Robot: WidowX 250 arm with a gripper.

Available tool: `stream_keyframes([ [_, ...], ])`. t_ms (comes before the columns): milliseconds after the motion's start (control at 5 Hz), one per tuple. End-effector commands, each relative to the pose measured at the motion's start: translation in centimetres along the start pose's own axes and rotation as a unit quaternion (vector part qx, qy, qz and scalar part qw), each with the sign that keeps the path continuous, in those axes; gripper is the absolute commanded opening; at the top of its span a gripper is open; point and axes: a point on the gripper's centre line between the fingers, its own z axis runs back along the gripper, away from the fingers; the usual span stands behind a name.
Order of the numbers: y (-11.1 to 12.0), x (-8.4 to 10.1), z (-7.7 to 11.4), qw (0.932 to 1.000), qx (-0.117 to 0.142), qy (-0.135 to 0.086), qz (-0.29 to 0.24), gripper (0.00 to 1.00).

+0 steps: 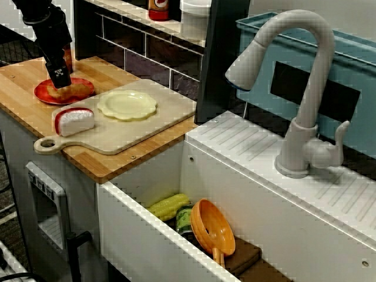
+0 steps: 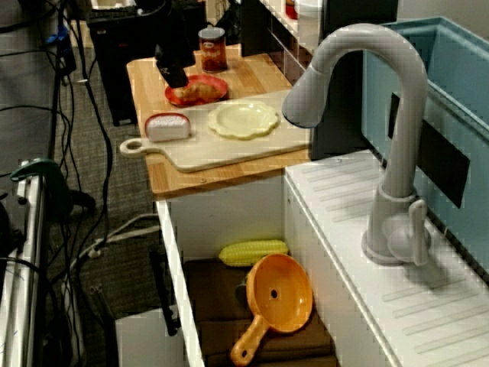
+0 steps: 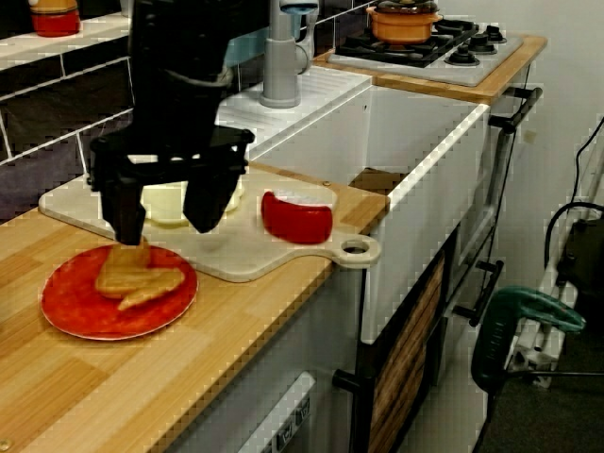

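Note:
In the view from the counter's end, my black gripper (image 3: 165,222) hangs open over a red plate (image 3: 75,316) on the wooden counter. A golden-brown piece of food (image 3: 140,280) lies on that plate. My left finger (image 3: 123,219) stands right above the food's top edge; I cannot tell whether it touches. Nothing is between the fingers. The view across the sink shows the gripper (image 1: 59,77) low over the same food (image 1: 71,91) and plate (image 1: 47,94). From the high view, the gripper (image 2: 175,74) is at the plate's (image 2: 218,93) left rim.
A cutting board (image 3: 255,255) beside the plate carries a pale yellow plate (image 1: 127,104) and a red-and-white wedge (image 3: 296,216). A can (image 2: 212,47) stands behind the red plate. The sink (image 1: 147,176) holds corn (image 2: 254,251) and an orange strainer (image 2: 280,294). A faucet (image 1: 305,88) rises behind.

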Motion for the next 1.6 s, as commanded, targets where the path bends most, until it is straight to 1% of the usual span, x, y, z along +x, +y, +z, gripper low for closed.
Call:
stream_keyframes([
  [0,2.6,2.8,0.2,0.9996,0.028,-0.008,0.007,1.00],
  [400,2.3,4.0,-1.7,0.9995,0.031,0.002,0.011,1.00],
  [600,2.0,4.2,-2.1,0.9993,0.035,0.004,0.012,1.00],
  [800,1.9,4.1,-2.2,0.9994,0.033,0.009,0.009,1.00],
  [1000,1.9,3.7,-1.5,0.9994,0.031,0.012,0.011,1.00],
  [1200,2.2,3.2,-0.6,0.9996,0.022,0.012,0.010,1.00],
  [1400,2.5,2.6,-0.3,0.9997,0.012,0.015,0.014,1.00],
])
